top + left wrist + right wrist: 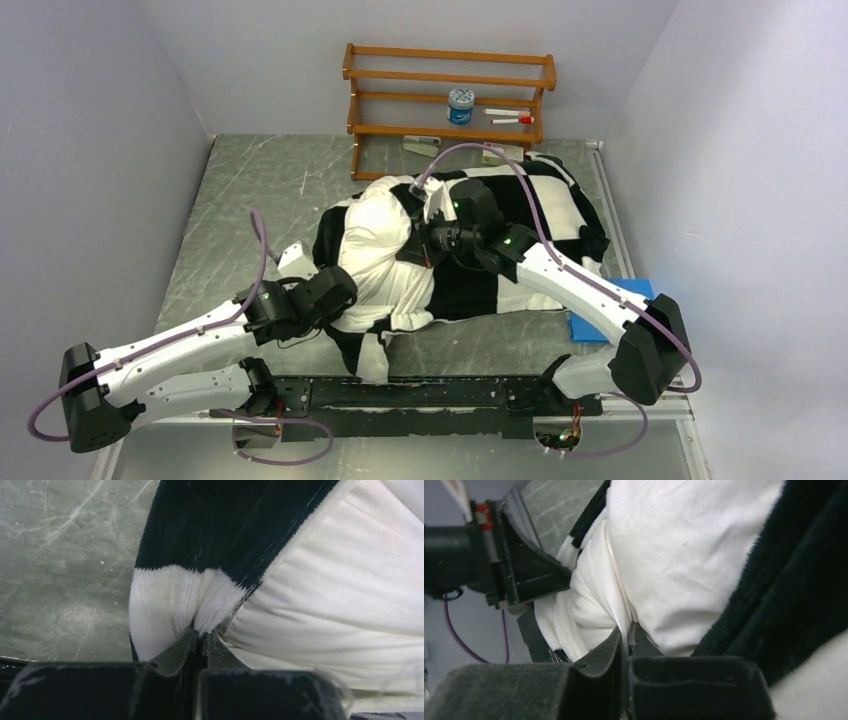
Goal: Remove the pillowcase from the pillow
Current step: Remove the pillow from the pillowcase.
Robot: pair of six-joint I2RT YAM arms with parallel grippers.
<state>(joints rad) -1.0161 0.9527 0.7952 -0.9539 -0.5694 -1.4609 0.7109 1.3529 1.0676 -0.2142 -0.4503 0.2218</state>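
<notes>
Top external view: one pillowcase (560, 205), one pillow (375, 240), two arms, one wooden rack (447, 80), and one blue pad (592, 327).

The rack stands at the back wall and holds one blue tin (460, 105) with a whitish lid and two red-capped pens (512, 117).

The checkered pillowcase sprawls from the middle of the table (260, 190) toward the back right. Its far corner lies just beside the rack's foot, and its right side is near the table's right rim. The plain white pillow bulges out of the pillowcase's open left end, about mid-table.

A black-and-white flap of the pillowcase reaches down to the rail where the arms are bolted. The blue pad lies at the right edge, partly under the right arm.

Bare table shows on the whole left side and in the back left corner. A narrower strip shows in front, between the flap and the pad.

In the left wrist view, the left fingers (200, 639) are closed, pinching a white-and-black plush edge of the pillowcase just beside the pillow. In the right wrist view, the right fingers (625, 636) are closed on a fold of the smooth white pillow, with black plush to the right.
</notes>
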